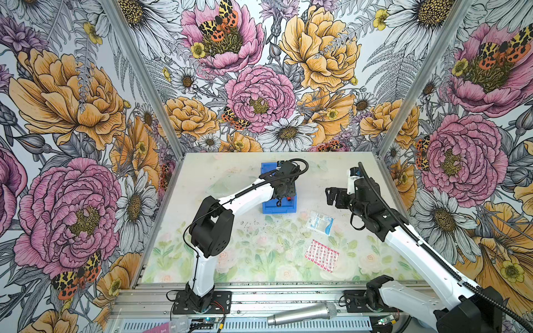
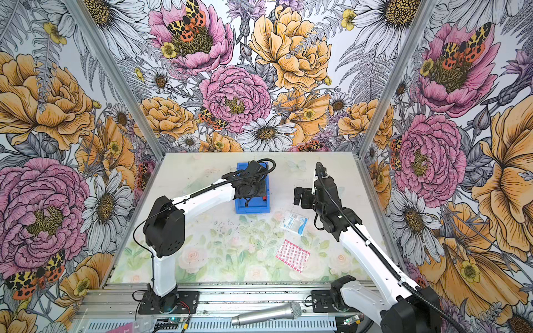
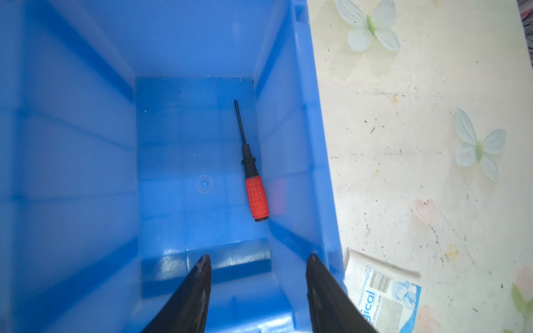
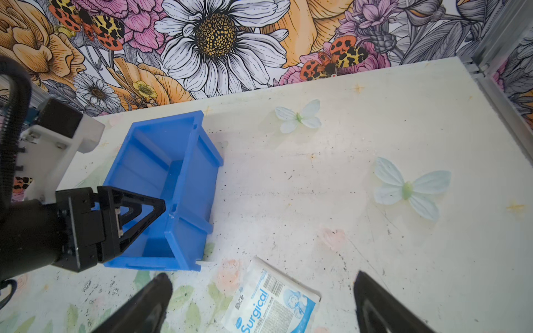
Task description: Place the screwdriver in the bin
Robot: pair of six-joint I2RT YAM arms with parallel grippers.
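screwdriver (image 3: 249, 163) on bin (image 3: 72, 144) floor

The small screwdriver (image 3: 253, 173), black-shafted and red-handled, lies flat on the floor of the bright blue bin (image 3: 72, 144) against its 3 o'clock wall, tip toward 12 o'clock. The bin stands upright toward 12 o'clock on the desk (image 1: 317, 178).

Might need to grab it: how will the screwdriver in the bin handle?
The screwdriver looks stiff, probably light: thin shaft, short handle. Its round handle may roll, though the bin wall lies close beside. Gridded grip likely resists slipping.
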